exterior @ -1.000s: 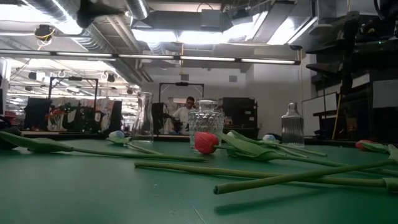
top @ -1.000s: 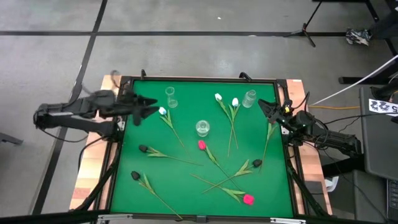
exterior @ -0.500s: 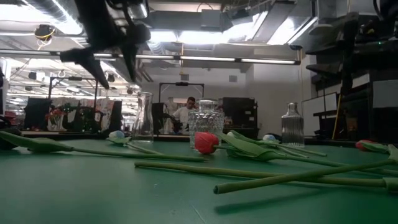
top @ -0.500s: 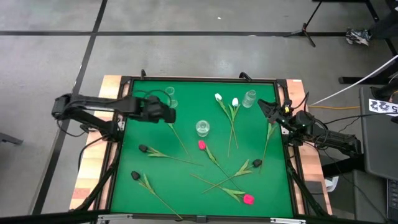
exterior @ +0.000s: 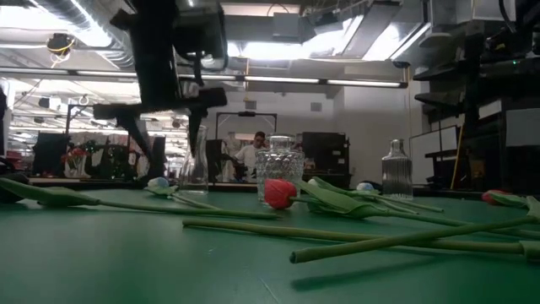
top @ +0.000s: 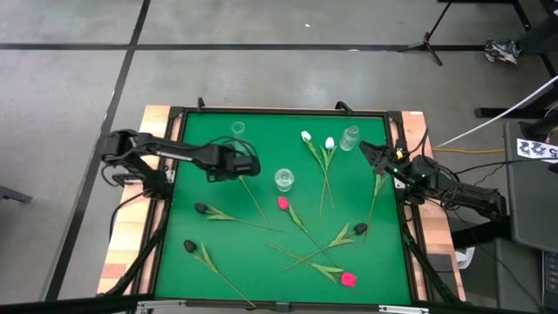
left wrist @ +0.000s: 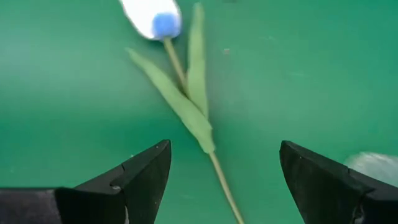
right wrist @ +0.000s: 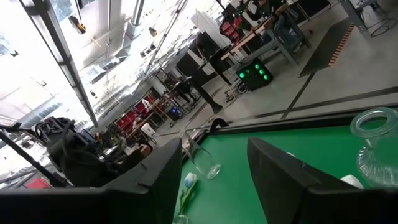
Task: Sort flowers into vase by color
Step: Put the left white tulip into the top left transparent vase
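Poised right above a white tulip (left wrist: 151,15) near the mat's far left, left gripper (left wrist: 224,168) with fingers spread wide, nothing held. Other flowers (top: 296,228) scattered flat across the green mat (top: 384,270). Parked at the right edge, right gripper (top: 366,149), jaws apart, empty.

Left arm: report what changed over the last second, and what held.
The left arm turned and lowered its end effector over the mat; it now hangs open above the stem of a white tulip, gripping nothing. The right end effector stayed parked at the right edge. The three glass vases and the other flowers did not move.
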